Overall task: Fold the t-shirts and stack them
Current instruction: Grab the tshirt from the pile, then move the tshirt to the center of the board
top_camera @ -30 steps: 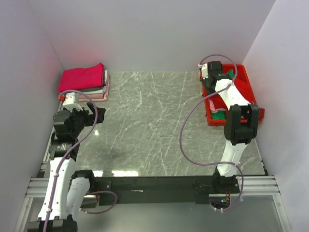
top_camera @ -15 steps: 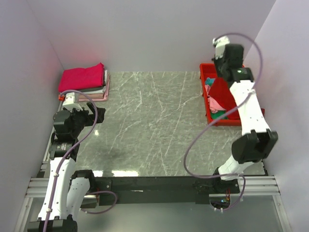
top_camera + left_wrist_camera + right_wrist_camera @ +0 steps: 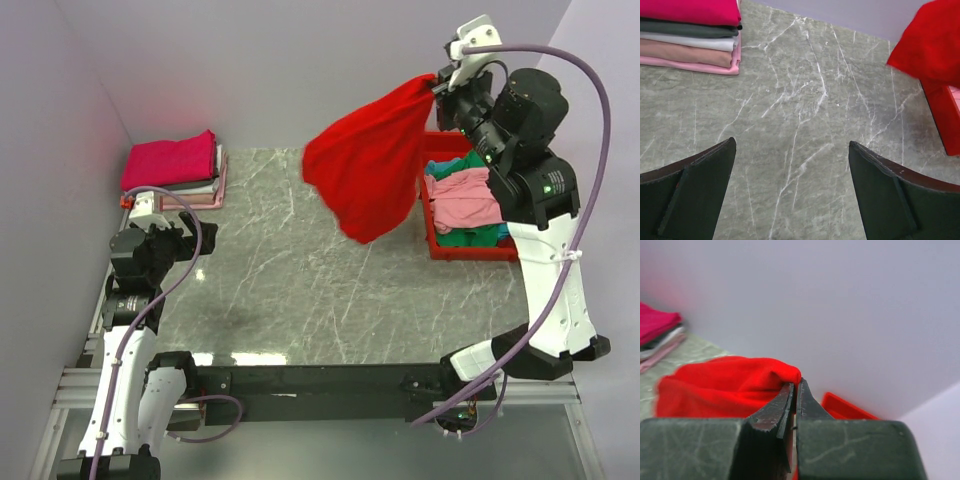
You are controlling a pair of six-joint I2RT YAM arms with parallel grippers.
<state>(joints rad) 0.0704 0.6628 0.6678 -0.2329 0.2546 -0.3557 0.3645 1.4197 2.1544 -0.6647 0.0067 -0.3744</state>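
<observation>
- The marble table stretches left of the red plastic bin, which sits at its far right edge.
- The large red t-shirt hangs in the air just left of the bin and above it. It is bunched and drooping, and by the look of it clear of the table.
- The stack of folded t-shirts, magenta on top, lies well apart from the bin, across the table in the far left corner.
- A pink t-shirt and green t-shirts lie crumpled inside the bin, not yet folded.
- The right gripper is raised above the bin's far left corner, its fingers pinched tight on one edge of the red t-shirt.
- The left gripper hovers well left of the bin, near the stack, with its fingers spread wide and holding nothing.
- The step in hand, as I judge it, is fetching the next shirt out of the bin. The next move likely calls for carrying it leftward from the bin and laying it flat on the table. The left gripper would probably catch a second corner to spread it.
</observation>
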